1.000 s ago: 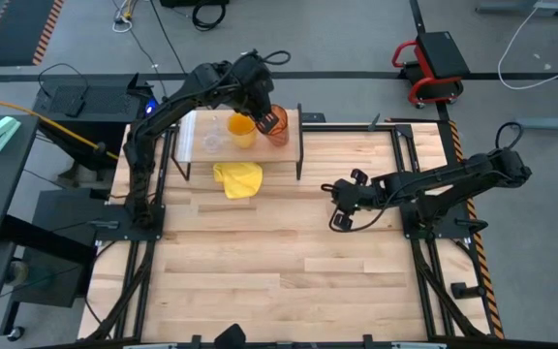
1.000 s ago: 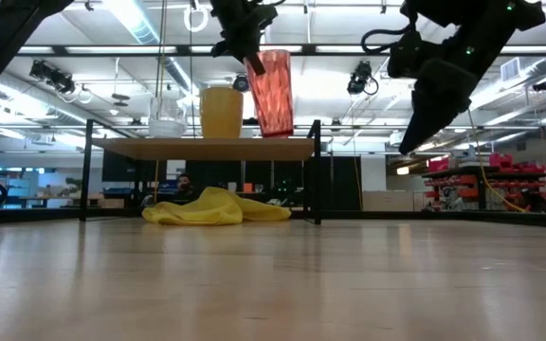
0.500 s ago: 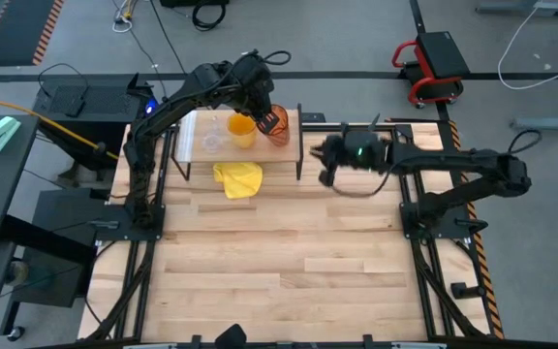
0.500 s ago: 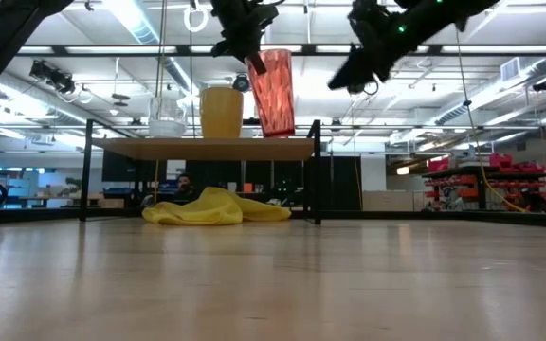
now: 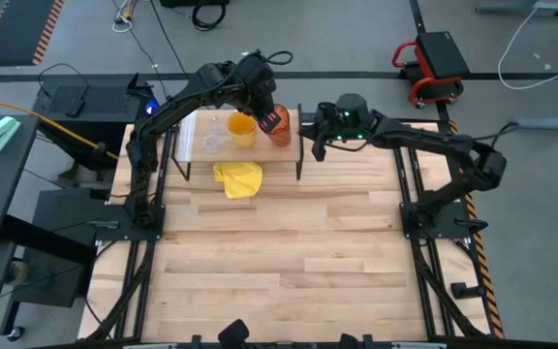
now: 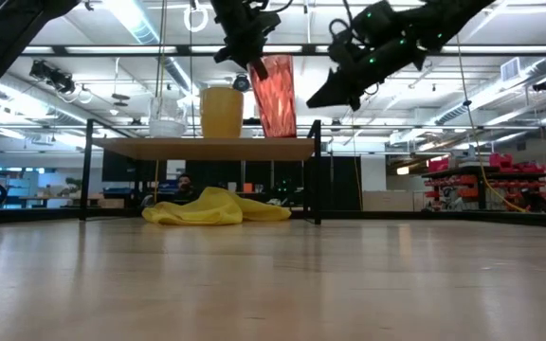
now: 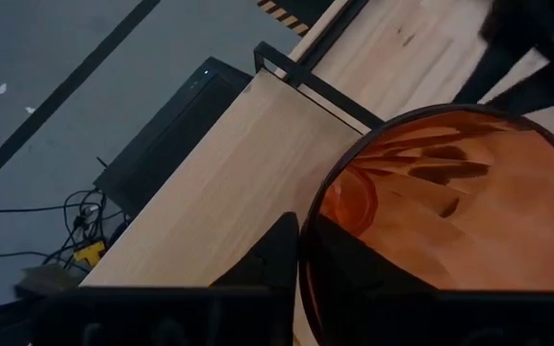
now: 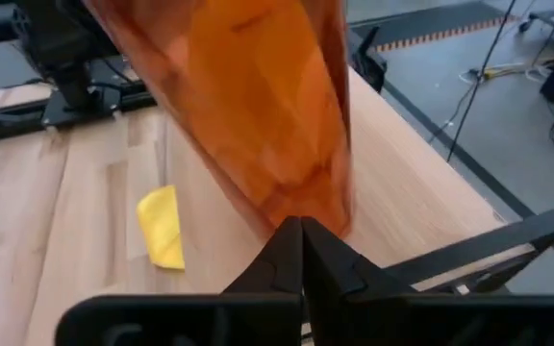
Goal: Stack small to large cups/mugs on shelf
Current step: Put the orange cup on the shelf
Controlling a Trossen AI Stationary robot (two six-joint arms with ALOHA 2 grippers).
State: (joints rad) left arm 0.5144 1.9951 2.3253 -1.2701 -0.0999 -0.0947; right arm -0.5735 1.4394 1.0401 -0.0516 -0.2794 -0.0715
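Ribbed amber tumbler [image 5: 278, 127] tilted on shelf [image 5: 194, 137] right end, beside orange mug [image 5: 242, 130]. Left gripper [image 5: 267, 118] pinches its rim. Right gripper [image 5: 320, 141] pressed together, just past shelf edge.

Tumbler [image 5: 278, 126]: translucent amber plastic, faceted walls, glossy, catching light in the right wrist view [image 8: 258, 106]. Mug [image 5: 242, 129]: opaque orange-yellow, smooth, looking matt in the low view [image 6: 221, 112]. Glass [image 6: 167, 121]: clear, shiny, barely showing against the shelf. Shelf [image 5: 194, 142]: pale wood board, smooth, satin finish; thin black metal legs, matt. Cloth [image 5: 238, 178]: yellow fabric, soft, crumpled, matt. Counter [image 5: 289, 242]: plank wood, visible grain, sealed and reflecting slightly in the low view. Arms and both wrist housings: dark matt plastic/metal. Frame rails around the counter: black metal.
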